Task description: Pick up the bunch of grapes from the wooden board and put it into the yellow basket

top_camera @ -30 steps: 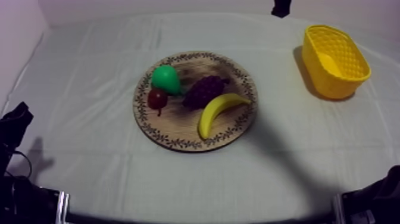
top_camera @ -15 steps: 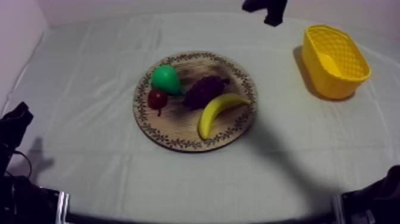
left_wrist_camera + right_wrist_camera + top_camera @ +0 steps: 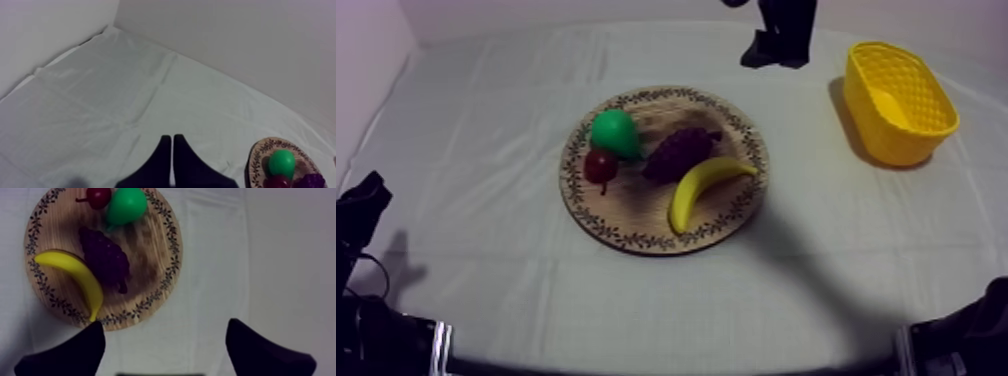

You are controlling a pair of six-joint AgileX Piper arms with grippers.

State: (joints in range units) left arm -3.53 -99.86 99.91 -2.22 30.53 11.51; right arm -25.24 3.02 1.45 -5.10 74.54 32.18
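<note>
One board, four toy fruits, one basket; the right gripper is spread wide and empty, short of the grapes.

The round wooden board [image 3: 636, 205] carries one bunch of grapes [image 3: 679, 152] at its middle, between one pear [image 3: 614, 133] and one banana [image 3: 701, 187], with one small red fruit [image 3: 600, 165] beside the pear. One yellow basket [image 3: 901, 135] stands well apart from the board. The right gripper [image 3: 776, 50] hangs over the cloth beyond the board's far rim, the grapes apart from its fingers. The left gripper [image 3: 172, 165] is pressed into a narrow wedge, holding nothing.
</note>
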